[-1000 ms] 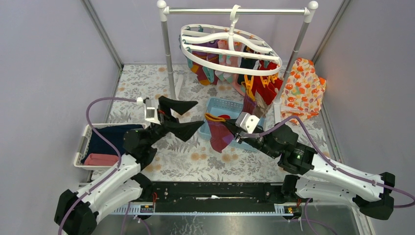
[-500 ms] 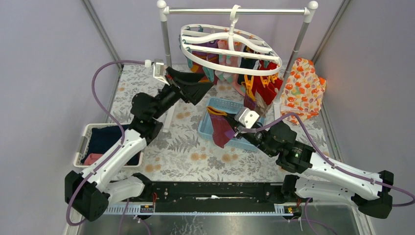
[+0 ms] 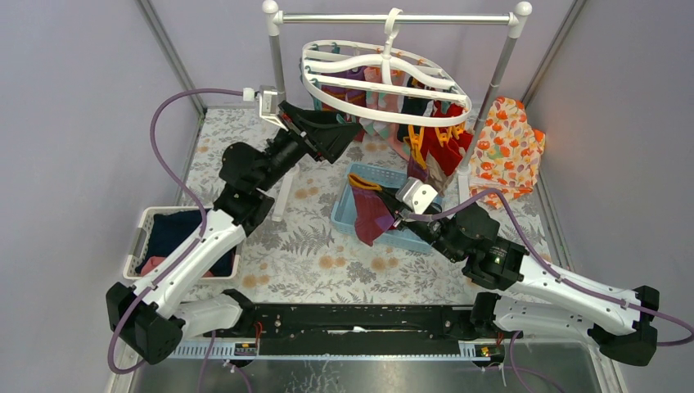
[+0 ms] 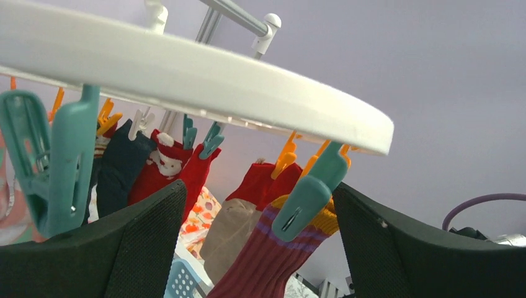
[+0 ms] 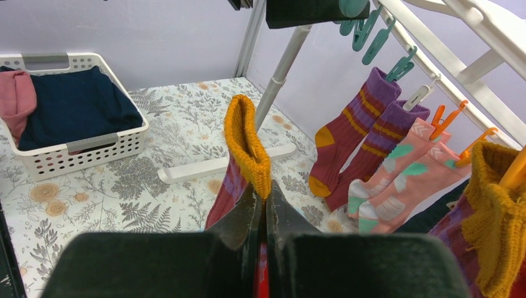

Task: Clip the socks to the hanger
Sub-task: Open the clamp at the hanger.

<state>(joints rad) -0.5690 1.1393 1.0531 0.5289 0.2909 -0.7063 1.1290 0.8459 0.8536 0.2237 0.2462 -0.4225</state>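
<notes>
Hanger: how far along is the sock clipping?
Done: several socks already hang from clips on the hanger. In hand: the right gripper is shut on a maroon sock with a mustard cuff, not yet clipped; the left gripper is open just under the hanger, beside a teal clip. Left: clipping that sock; any others in the blue basket are hidden.

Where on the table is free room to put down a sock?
Bare floral table lies between the white basket and the blue basket. It is crowded under the hanger, with hanging socks and the left gripper, and over the blue basket, where the right gripper holds a maroon sock.
</notes>
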